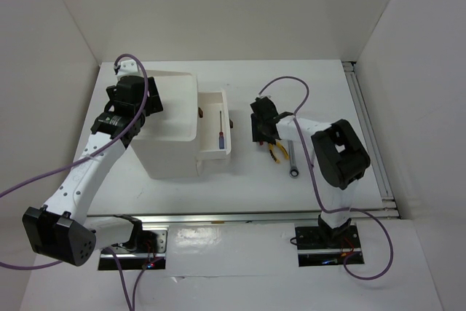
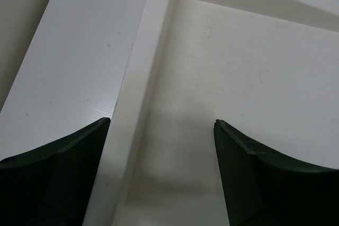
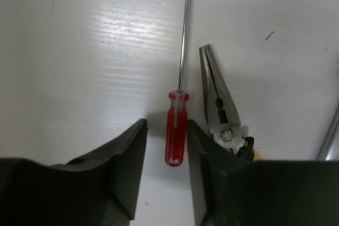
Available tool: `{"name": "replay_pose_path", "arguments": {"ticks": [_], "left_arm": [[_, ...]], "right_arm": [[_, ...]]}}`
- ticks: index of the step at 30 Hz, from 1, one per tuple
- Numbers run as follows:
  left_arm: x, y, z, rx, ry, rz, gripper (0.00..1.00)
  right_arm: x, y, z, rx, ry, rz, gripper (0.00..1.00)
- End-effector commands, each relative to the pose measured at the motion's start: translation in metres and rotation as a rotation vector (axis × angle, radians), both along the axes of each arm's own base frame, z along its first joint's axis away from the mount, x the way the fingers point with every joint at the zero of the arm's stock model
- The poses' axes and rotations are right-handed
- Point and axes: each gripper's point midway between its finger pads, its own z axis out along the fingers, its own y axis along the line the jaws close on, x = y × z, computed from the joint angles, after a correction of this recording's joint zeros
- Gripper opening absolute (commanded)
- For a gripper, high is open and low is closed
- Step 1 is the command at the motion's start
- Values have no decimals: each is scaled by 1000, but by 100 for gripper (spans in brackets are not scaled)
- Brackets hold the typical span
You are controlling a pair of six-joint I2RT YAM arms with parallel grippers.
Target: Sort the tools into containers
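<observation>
The white box unit [image 1: 171, 152] stands left of centre, with its deep top bin [image 2: 238, 67]. One shallow drawer [image 1: 211, 152] is slid out to the right and holds a blue-handled screwdriver [image 1: 220, 136]. My left gripper [image 2: 161, 121] is open and empty over the bin's left rim [image 1: 135, 103]. My right gripper [image 3: 166, 125] is open and low on the table, its fingers either side of the red screwdriver's handle [image 3: 176, 130]. The yellow-and-black pliers [image 3: 220, 104] lie just right of it [image 1: 277, 152]. A silver wrench [image 1: 291, 162] lies beside them. The green screwdrivers are out of view.
White walls enclose the table [image 1: 320, 92] on the left, back and right. A rail [image 1: 368, 129] runs along the right edge. Purple cables loop over both arms.
</observation>
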Motion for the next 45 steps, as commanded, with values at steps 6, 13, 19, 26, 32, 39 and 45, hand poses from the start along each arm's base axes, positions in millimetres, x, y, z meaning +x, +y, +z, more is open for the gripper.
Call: {"name": "replay_pose_path", "arguments": {"ticks": [6, 13, 19, 26, 32, 39, 45], "left_arm": [[-34, -33, -70, -50, 285, -148, 89], [-34, -33, -70, -50, 285, -148, 89], [-34, -34, -71, -56, 287, -156, 89], [-33, -35, -74, -54, 296, -155, 89], [-33, -35, -74, -54, 296, -155, 89], [-34, -34, -71, -56, 287, -156, 89], [-34, -34, -71, -56, 287, -156, 89]], "right_arm": [[-8, 0, -38, -9, 92, 5, 6], [6, 23, 52, 81, -83, 3, 0], [3, 44, 144, 184, -261, -12, 0], [-30, 100, 185, 315, -321, 76, 0], [-46, 129, 178, 323, -299, 109, 0], [-59, 145, 178, 352, -296, 137, 36], [-67, 146, 199, 389, -330, 139, 63]]}}
